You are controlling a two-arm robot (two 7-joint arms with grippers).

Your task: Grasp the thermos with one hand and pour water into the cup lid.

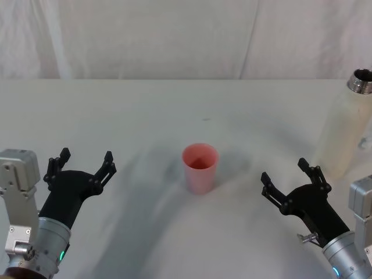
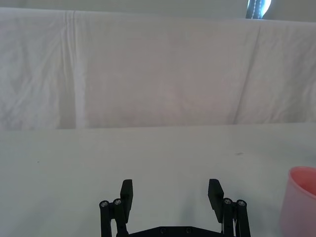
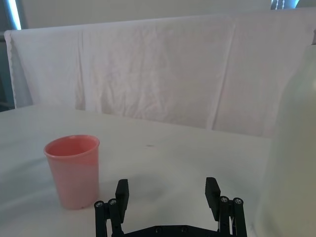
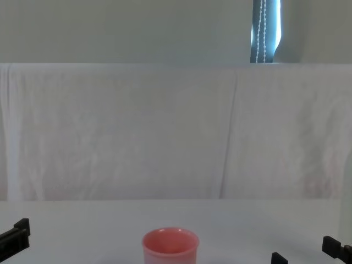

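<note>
Pink cup lid (image 1: 200, 168) stands upright at the middle of the white bench (image 1: 174, 116), mouth open to the top, smooth walls tapering slightly toward its base. Over at the far right stands the thermos (image 1: 346, 129), tall and cream-white, upright, cap off, its shiny steel neck bare at the top. The two are well apart, nothing touching either one. From the right wrist view the thermos fills the near edge as a pale curved wall, the cup lid off to the other side

Pink cup lid (image 1: 200, 167), cream-white thermos (image 1: 346, 125) with steel neck, white table (image 1: 145, 110).
</note>
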